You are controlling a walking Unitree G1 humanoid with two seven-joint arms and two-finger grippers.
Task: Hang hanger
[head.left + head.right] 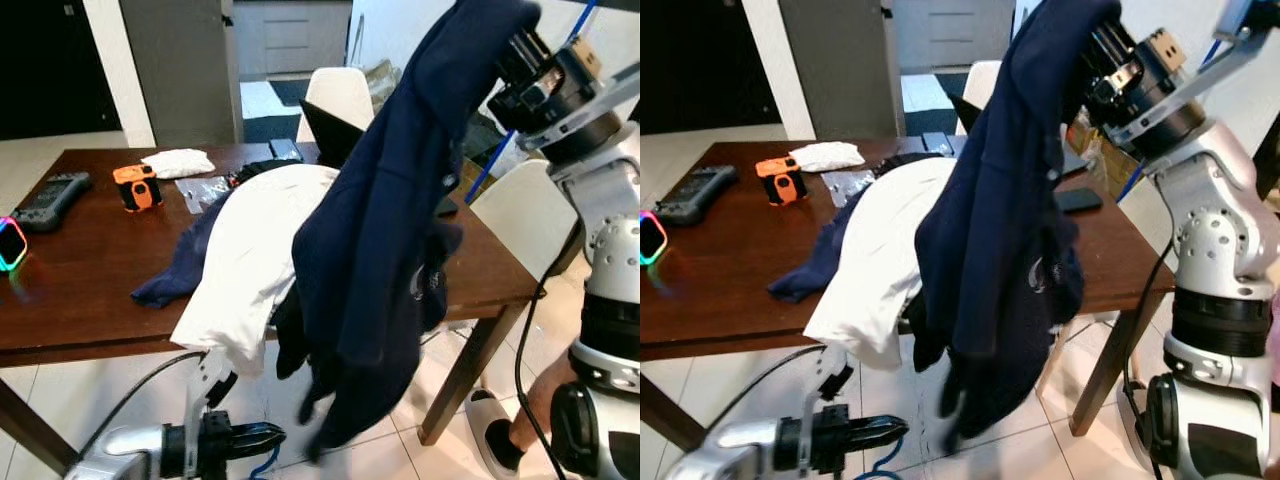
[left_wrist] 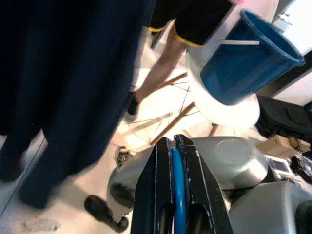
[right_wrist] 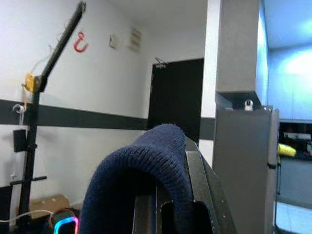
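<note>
At six o'clock, low over the tiled floor, the left pincer [image 1: 262, 436] has its fingers closed on a blue hanger; above it a white garment [image 1: 262, 255] droops off the tabletop [image 1: 90, 290] edge; at one o'clock the raised right pincer [image 3: 171, 195] is clamped on a navy sweater [image 1: 390, 230], which hangs down past the tabletop.

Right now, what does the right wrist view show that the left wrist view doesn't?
Right wrist only: the navy garment's ribbed hem draped over the right gripper, a red hook on the wall, a dark doorway. Left wrist only: a blue bucket, a person's leg, and the left gripper shut on a blue hanger. Both: the navy garment.
</note>
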